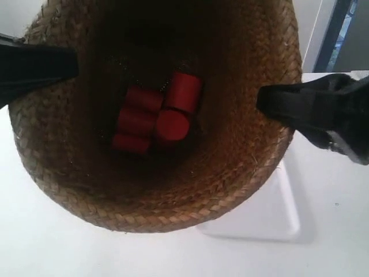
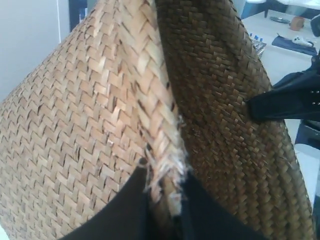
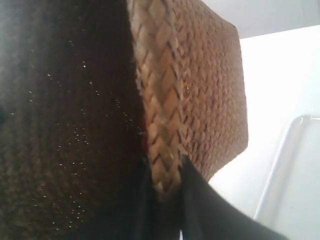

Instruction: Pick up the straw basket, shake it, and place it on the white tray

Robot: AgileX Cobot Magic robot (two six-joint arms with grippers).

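Observation:
The straw basket (image 1: 230, 167) fills the exterior view, raised close to the camera with its mouth toward it. Several red cylinders (image 1: 155, 115) lie at its bottom. My left gripper (image 2: 165, 195) is shut on the braided rim of the straw basket (image 2: 75, 125), one finger outside and one inside. My right gripper (image 3: 167, 192) is shut on the opposite rim of the straw basket (image 3: 210, 90) in the same way. In the exterior view both black grippers clamp the rim, one at the left (image 1: 72, 63), one at the right (image 1: 262, 101). The white tray (image 1: 277, 219) lies on the table under the basket, partly hidden.
A white table (image 1: 46, 242) spreads below the basket. The tray's rim (image 3: 280, 175) shows beside the basket's base in the right wrist view. Small items lie on a far table (image 2: 290, 35) in the left wrist view.

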